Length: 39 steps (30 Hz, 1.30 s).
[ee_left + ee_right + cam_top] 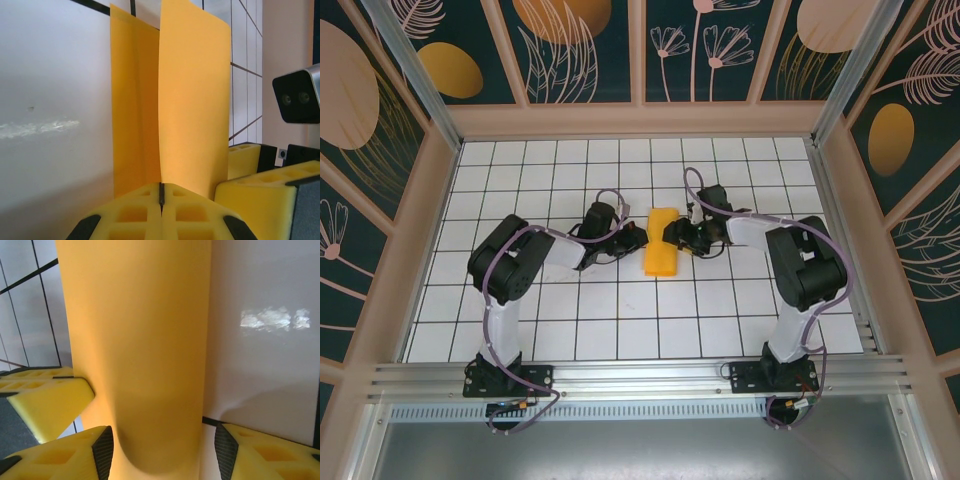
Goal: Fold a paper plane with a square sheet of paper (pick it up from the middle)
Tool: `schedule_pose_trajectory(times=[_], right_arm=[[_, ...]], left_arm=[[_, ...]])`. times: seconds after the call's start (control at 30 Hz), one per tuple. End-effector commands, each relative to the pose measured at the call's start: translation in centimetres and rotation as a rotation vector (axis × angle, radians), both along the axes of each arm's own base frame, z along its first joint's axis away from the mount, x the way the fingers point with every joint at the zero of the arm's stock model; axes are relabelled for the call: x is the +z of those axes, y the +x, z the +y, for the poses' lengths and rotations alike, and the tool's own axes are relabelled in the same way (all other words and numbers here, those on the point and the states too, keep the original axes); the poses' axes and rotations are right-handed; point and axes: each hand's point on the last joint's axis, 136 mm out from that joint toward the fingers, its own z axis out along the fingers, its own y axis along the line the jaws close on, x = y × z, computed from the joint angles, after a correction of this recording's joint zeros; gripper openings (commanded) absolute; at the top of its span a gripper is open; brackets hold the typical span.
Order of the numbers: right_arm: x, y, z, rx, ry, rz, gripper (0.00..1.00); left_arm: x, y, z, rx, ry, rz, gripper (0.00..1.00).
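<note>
At the middle of the white tiled bench (620, 320), between the two arms: the square sheet of paper (661, 255), folded over into a narrow orange strip. Left pincer (161, 192): clamped tight on the paper's left long edge, two layers rising from the seam between its pads. Right pincer (160, 450): jaws apart, straddling the rounded fold; contact with the paper unclear.

We see a white tiled bench (620, 320) w/ dark grid lines, pale frame (640, 120) on three sides, metal rail (640, 375) at near edge. On it, approx. mid-bench, one folded orange paper (660, 255), long side running front-to-back.
</note>
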Motion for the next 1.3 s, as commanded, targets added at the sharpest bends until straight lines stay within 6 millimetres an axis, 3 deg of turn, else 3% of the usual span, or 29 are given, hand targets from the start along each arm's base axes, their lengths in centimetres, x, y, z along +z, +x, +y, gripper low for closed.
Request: schedule_pose_trajectory(times=[0.0, 0.07, 0.17, 0.3, 0.47, 0.8, 1.27], right_arm=[[-0.8, 0.1, -0.2, 0.012, -0.045, 0.024, 0.57], [-1.6, -0.1, -0.6, 0.01, -0.076, 0.042, 0.54], [-2.9, -0.4, -1.5, 0.0, -0.138, 0.066, 0.5], [-4.7, -1.1, -2.7, -0.004, -0.211, 0.098, 0.46], [-5.5, -1.6, -3.3, -0.008, -0.236, 0.111, 0.46], [-7.8, -2.6, -4.2, 0.001, -0.306, 0.212, 0.45], [-10.5, -4.1, -5.6, 0.023, -0.497, 0.252, 0.45]], left_arm=[[-0.4, -0.2, -0.4, -0.027, 0.013, -0.002, 0.01], [0.0, -0.1, -0.2, -0.024, 0.029, -0.022, 0.04], [0.8, 0.5, 0.7, -0.003, 0.111, -0.058, 0.21], [1.0, 1.2, 3.5, 0.082, 0.277, -0.083, 0.41], [2.8, 2.3, 5.4, 0.184, 0.339, -0.131, 0.44], [2.5, 2.7, 7.4, 0.321, 0.324, -0.162, 0.48], [2.7, 1.7, 7.1, 0.287, 0.259, -0.233, 0.47]])
